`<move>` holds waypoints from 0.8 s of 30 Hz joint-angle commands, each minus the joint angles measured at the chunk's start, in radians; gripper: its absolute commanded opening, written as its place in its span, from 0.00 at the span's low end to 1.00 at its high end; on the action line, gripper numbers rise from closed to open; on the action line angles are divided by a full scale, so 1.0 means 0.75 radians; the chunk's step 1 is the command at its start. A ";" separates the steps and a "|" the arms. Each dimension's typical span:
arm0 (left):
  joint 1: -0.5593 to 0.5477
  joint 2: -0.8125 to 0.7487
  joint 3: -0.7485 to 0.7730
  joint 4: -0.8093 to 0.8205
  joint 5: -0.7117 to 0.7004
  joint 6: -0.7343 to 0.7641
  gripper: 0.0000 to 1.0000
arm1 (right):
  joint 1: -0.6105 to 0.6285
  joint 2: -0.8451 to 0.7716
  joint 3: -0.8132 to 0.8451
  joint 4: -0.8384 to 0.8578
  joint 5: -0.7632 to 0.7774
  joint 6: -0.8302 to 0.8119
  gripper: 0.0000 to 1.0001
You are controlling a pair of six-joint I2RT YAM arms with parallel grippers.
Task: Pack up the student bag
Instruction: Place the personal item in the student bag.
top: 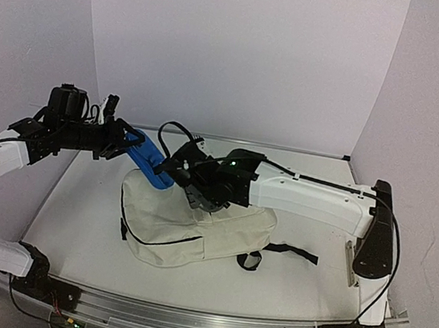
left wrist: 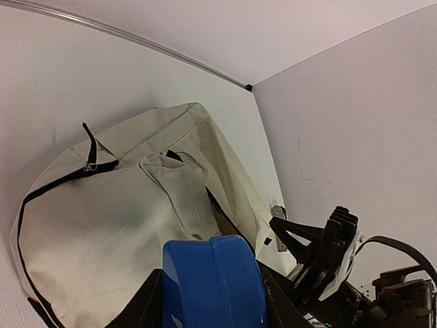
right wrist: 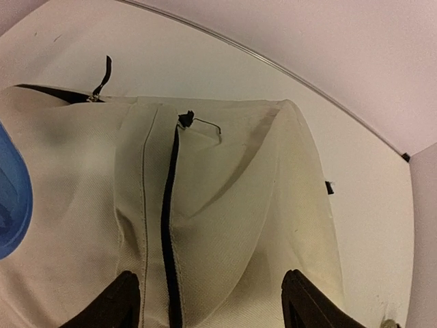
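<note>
Top external view: student bag (top: 193, 237) lies flat in the middle of the table (top: 77, 202), with a black strap (top: 293, 253) trailing toward the right edge.
Left gripper (left wrist: 212, 297): clamped on a blue object (top: 151, 161), tilted over the bag's far left corner.
Right gripper (right wrist: 212, 283): fingers spread over the cream fabric, close above a black zipper (right wrist: 167, 205).
</note>
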 commanded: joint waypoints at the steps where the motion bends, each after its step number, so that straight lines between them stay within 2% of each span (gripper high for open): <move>1: 0.007 0.022 -0.014 0.105 0.089 -0.010 0.37 | 0.009 0.077 0.114 -0.160 0.187 0.042 0.57; 6: 0.007 0.062 -0.042 0.202 0.173 -0.062 0.36 | 0.010 0.073 0.141 -0.163 0.188 0.085 0.27; 11: 0.005 0.150 -0.046 0.309 0.300 -0.113 0.34 | 0.005 -0.021 0.135 -0.070 0.107 0.150 0.02; 17: -0.026 0.129 -0.179 0.653 0.238 -0.269 0.28 | -0.031 -0.154 -0.029 0.125 -0.048 0.213 0.00; 24: -0.149 0.213 -0.216 0.815 0.118 -0.334 0.29 | -0.038 -0.194 -0.071 0.196 -0.115 0.293 0.00</move>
